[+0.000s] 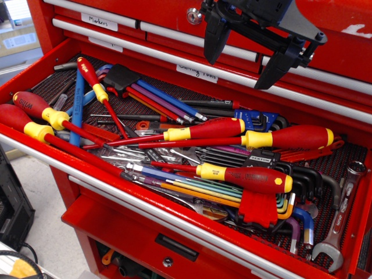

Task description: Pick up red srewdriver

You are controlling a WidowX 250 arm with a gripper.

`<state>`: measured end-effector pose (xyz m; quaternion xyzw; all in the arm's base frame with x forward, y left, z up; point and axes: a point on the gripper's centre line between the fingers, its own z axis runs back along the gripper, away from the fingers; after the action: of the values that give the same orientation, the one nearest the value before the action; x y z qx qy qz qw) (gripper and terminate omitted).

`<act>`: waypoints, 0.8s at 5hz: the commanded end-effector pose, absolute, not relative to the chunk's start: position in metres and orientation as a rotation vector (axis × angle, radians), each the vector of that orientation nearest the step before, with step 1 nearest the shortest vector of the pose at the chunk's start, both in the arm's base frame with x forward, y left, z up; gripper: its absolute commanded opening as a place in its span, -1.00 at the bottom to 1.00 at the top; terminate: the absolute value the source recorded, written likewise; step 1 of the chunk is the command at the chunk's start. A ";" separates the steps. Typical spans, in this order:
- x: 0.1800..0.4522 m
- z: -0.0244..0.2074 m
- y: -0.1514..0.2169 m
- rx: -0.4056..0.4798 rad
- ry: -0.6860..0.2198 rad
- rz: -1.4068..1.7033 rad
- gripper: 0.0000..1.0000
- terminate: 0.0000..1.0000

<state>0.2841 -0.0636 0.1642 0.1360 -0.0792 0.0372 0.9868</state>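
A red tool chest point(116, 232) is filling the frame, its open drawer point(174, 212) lying crowded with tools. Two long red screwdrivers point(290, 138) with yellow collars are lying across the middle, one just behind the other. Three more red-handled screwdrivers point(35, 107) are resting at the left. A fan of coloured hex keys point(168, 102) is spreading from a black holder in the upper middle. A second hex key set point(258, 206) is sitting lower right, and a steel spanner point(340, 224) is lying along the right edge. White labels point(99, 22) are showing on the closed upper drawers.
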 end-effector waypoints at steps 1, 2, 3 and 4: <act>0.284 0.164 -0.064 0.273 -0.159 0.075 1.00 -1.00; 0.279 0.164 -0.073 0.271 -0.189 -0.175 1.00 -1.00; 0.279 0.156 -0.091 0.316 -0.297 -0.416 1.00 -1.00; 0.281 0.133 -0.090 0.282 -0.459 -0.641 1.00 -1.00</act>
<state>0.2781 -0.0910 0.1119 0.1271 -0.2029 -0.3532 0.9044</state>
